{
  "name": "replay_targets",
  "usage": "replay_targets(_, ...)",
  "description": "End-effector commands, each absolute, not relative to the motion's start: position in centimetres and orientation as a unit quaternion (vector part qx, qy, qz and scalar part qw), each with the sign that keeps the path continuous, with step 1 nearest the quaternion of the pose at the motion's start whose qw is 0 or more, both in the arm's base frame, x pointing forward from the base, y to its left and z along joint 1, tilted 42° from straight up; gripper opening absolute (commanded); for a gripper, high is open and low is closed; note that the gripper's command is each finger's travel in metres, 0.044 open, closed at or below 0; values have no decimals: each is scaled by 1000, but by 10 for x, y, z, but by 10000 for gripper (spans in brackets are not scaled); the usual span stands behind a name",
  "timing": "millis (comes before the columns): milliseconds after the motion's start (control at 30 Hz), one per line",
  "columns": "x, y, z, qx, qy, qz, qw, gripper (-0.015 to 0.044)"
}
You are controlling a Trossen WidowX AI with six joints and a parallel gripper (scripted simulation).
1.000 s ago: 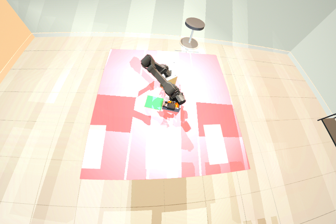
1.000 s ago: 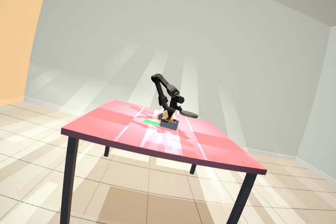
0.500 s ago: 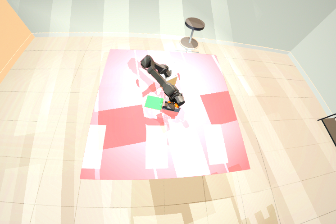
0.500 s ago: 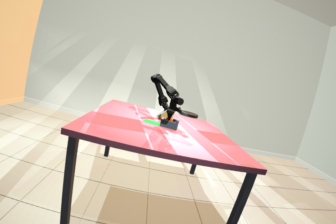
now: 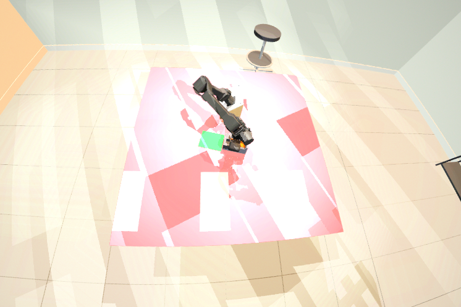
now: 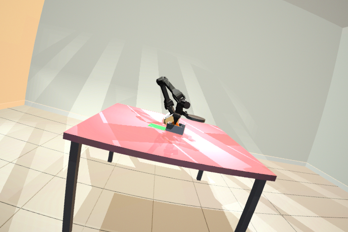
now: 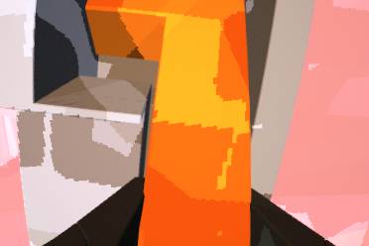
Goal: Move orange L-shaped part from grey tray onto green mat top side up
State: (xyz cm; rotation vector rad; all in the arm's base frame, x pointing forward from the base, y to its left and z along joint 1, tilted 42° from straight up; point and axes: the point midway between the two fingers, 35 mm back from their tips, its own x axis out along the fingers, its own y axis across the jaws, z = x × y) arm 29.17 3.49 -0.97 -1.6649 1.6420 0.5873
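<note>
Top: high overhead. Ext: far, side-on. Wrist: close, downward.

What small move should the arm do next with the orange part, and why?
Probably a short lift straight up. The tool is shut on the raised straight end of the part, while its L-shaped end still sits down in the tray pocket. Lifting first should free that end before any sideways move toward the mat.
</note>
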Motion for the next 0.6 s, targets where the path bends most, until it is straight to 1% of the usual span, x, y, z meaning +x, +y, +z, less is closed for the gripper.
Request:
replay_targets(0,292,35,-9,-645,636,227,358,0)
replay_targets(567,290,49,6,-645,637,228,355,0)
